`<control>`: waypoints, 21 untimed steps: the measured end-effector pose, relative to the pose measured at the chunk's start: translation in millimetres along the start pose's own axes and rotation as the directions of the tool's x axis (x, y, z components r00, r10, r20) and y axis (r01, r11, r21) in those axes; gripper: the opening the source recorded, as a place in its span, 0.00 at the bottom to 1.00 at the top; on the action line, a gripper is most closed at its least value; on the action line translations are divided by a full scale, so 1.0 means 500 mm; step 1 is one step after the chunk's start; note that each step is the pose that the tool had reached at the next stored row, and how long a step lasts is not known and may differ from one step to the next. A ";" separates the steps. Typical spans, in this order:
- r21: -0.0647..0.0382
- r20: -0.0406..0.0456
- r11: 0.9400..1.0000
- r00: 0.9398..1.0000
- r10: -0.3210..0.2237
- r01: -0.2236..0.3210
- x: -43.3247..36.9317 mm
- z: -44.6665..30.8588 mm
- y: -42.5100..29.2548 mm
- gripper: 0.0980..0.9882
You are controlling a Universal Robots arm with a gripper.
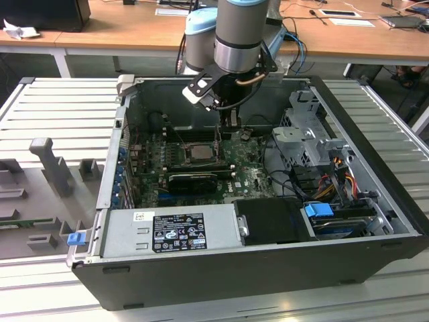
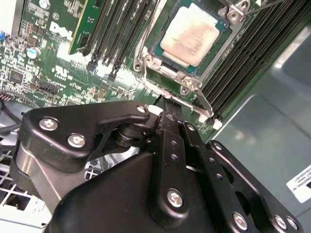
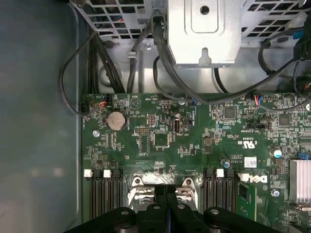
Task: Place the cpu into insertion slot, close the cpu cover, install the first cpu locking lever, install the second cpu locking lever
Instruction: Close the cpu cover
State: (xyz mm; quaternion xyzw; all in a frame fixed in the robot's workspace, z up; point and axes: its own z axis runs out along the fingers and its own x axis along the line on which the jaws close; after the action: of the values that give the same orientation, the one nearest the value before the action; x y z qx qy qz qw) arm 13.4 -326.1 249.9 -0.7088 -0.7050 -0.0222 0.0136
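Wooden desks (image 1: 120,27) run along the back of the room, and an open computer case (image 1: 375,127) lies on a ribbed metal table (image 1: 60,100). The arm reaches down into the case. Its gripper (image 1: 228,125) has both jaws pressed together in both wrist views (image 2: 167,101) (image 3: 166,190). Just beyond the jaw tips sits the socket (image 2: 170,68), with the chip (image 2: 189,33) lying flat inside it and the cover frame (image 2: 151,60) raised open, clear of the chip's edge. A thin wire lever (image 2: 204,104) runs right by the tips. Whether they touch it I cannot tell. Green circuit board (image 3: 194,136) spreads out past the jaws.
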 end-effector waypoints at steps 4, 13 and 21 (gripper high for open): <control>0.000 -0.001 1.000 1.000 0.000 0.000 0.000 0.000 -0.014 0.01; 0.000 -0.001 1.000 1.000 0.000 0.000 -0.001 0.008 -0.040 0.01; 0.001 -0.001 1.000 1.000 -0.005 0.005 -0.001 0.015 -0.073 0.01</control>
State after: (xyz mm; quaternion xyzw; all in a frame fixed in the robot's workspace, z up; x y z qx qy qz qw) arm -23.0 -326.2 241.8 -0.7070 -0.7067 -0.0225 0.0142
